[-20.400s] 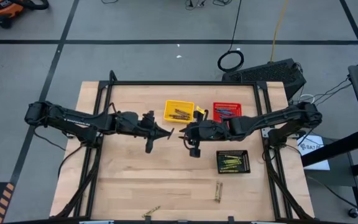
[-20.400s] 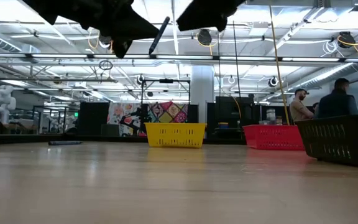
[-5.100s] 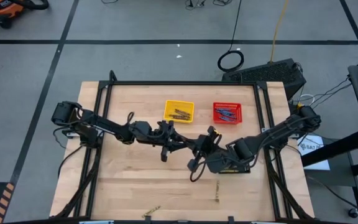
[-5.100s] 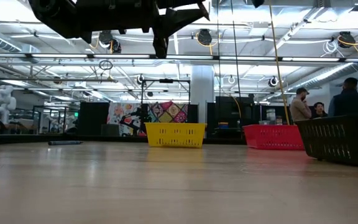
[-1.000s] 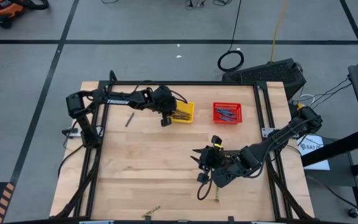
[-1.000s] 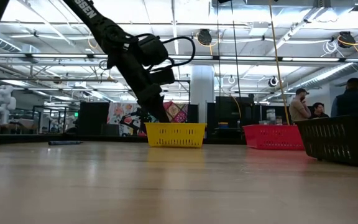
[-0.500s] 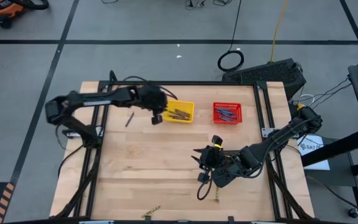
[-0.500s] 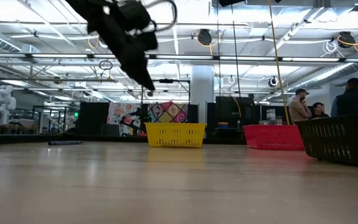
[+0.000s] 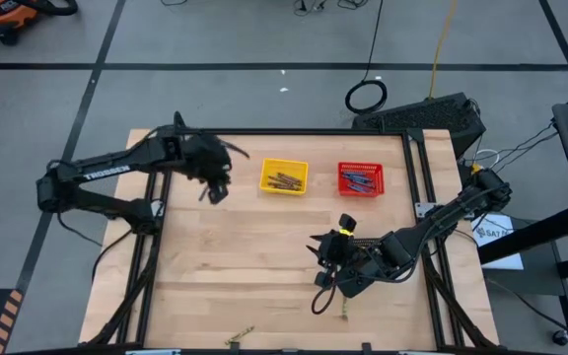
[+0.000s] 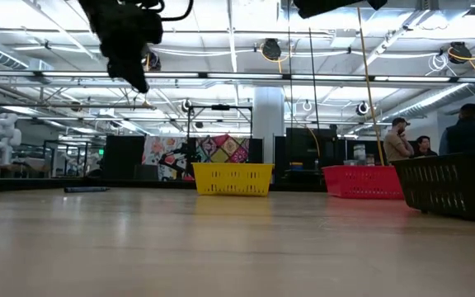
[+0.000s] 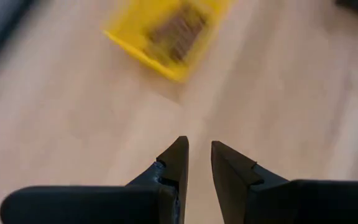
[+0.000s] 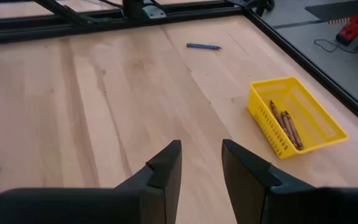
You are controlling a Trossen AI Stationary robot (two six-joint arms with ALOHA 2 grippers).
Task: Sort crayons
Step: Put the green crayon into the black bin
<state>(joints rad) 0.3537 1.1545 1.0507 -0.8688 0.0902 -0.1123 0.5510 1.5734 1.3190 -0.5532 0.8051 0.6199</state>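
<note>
Down at the bottom edge of the high view we have a yellow-olive crayon (image 9: 241,336) lying alone on the wooden table (image 9: 215,276). A little right of it, more olive crayons (image 9: 346,308) peek out from under the right arm.

Just above them, right of centre, we see the right gripper (image 12: 202,146) hanging over bare wood. Its claw is released, with a clear gap between the two dark fingers (image 12: 163,167) and nothing in it. Most of the black basket (image 10: 452,186) sits hidden under that arm from above. In the low view it stands at the right edge of the frame.

Moving up the table, we find the left gripper (image 11: 199,144) in the upper left of the high view, left of the yellow basket (image 9: 284,177). Its claw is also released and empty, the fingers only narrowly apart. In the low view it hangs high above the wood. A single blue crayon (image 12: 204,46) lies on the table near the far rail.

Brown crayons (image 9: 286,179) lie in the yellow basket, and blue-purple ones (image 9: 360,180) in the red basket (image 9: 361,170) to its right.

Beyond the table, at the right of the low view, we see people (image 10: 468,128) standing in the room.
</note>
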